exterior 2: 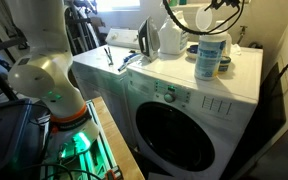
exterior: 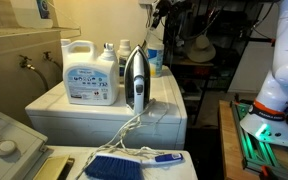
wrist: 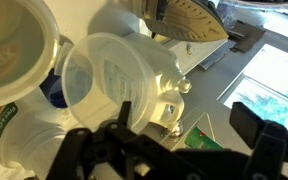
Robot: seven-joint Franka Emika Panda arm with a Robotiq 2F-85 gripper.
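The gripper (wrist: pixel 184 115), fingers spread apart and holding nothing, hangs above a white-and-blue wipes canister (wrist: pixel 134 85) on the tabletop (exterior: pixel 164 98) of a laundry machine. In the wrist view the canister stands upright, cap up, just below and ahead of the fingers, offset toward the left of the frame. Beyond it an iron (wrist: pixel 189 18) rests on its heel. In an exterior view a blue brush (exterior: pixel 114 165) lies well apart in the foreground.
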